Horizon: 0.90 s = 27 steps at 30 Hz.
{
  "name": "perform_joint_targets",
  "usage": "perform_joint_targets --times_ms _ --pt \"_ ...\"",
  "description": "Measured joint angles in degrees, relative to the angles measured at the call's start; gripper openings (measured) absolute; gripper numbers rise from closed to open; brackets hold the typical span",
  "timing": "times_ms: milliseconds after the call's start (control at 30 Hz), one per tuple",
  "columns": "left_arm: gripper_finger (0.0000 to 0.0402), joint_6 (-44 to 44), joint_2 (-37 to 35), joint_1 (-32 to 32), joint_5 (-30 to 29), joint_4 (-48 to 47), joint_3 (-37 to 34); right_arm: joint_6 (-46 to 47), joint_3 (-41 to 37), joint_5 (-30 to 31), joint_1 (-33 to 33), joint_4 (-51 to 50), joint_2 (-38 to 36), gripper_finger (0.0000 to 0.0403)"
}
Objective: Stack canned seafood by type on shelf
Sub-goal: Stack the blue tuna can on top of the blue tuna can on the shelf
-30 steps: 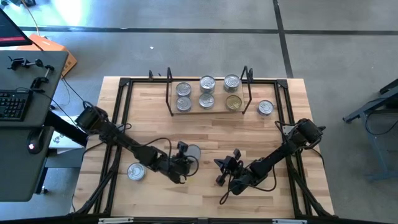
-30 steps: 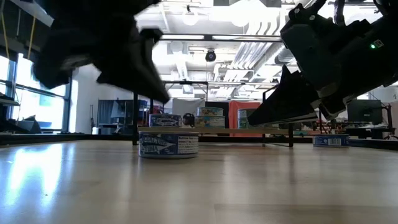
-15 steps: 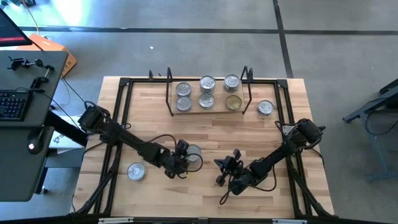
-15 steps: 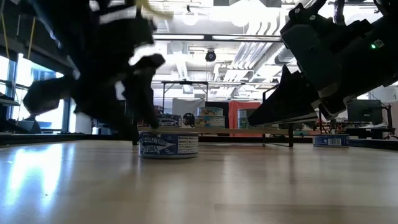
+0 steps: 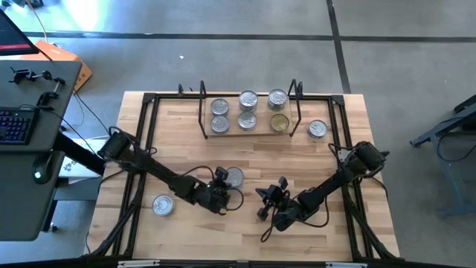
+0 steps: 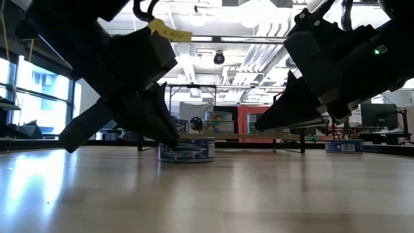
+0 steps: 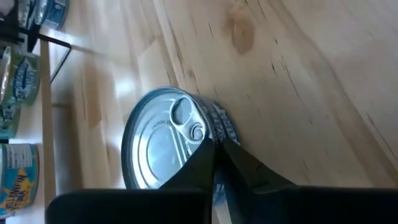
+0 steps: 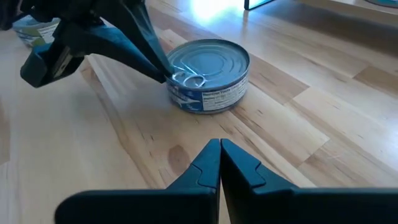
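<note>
Wooden worktop (image 5: 186, 149) ringed by a black frame, with grey floor beyond. At the far edge, shelf (image 5: 248, 131): light board between upright wire loops, carrying six tins in two rows, among them one gold-lidded tin (image 5: 279, 122) at the right end. Further silver tin (image 5: 317, 129) on the worktop just outside the right loop; another loose tin (image 5: 162, 205) near the left front.

Item in play: silver-lidded tin (image 5: 233, 177), flat on the worktop near the centre, well apart from the shelf, pull-tab lid up (image 7: 163, 145).

Left tool (image 5: 224, 195) low at this tin, fingers pressed together tip to tip with nothing held, tips touching the lid at its rim by the pull tab. Seen from the right wrist, tips resting on the tab (image 8: 185, 78) and not straddling the tin (image 8: 208, 74).

Governing relation: tin directly ahead of the left tool, on its shelf-ward side, with tool, tin and shelf roughly in line. Judged: no grasp possible as set; fingers to be parted and placed either side of the wall.

Right tool (image 5: 266, 202) raised off the worktop, fingers together and empty, pointed at the same tin but clearly farther off. Left arm nearer.
</note>
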Motion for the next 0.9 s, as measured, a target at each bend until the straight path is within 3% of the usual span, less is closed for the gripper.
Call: perform_joint_targets --times_ms 367,900 --pt "0.0001 -3.2 -4.0 -4.6 -2.5 -4.3 -0.6 -0.4 0.0 -0.3 0.1 0.5 0.0 0.0" --pt "0.0001 -6.1 -4.4 -5.6 -7.6 -5.0 0.4 -1.7 0.0 -0.3 -0.2 3.1 0.0 0.0011"
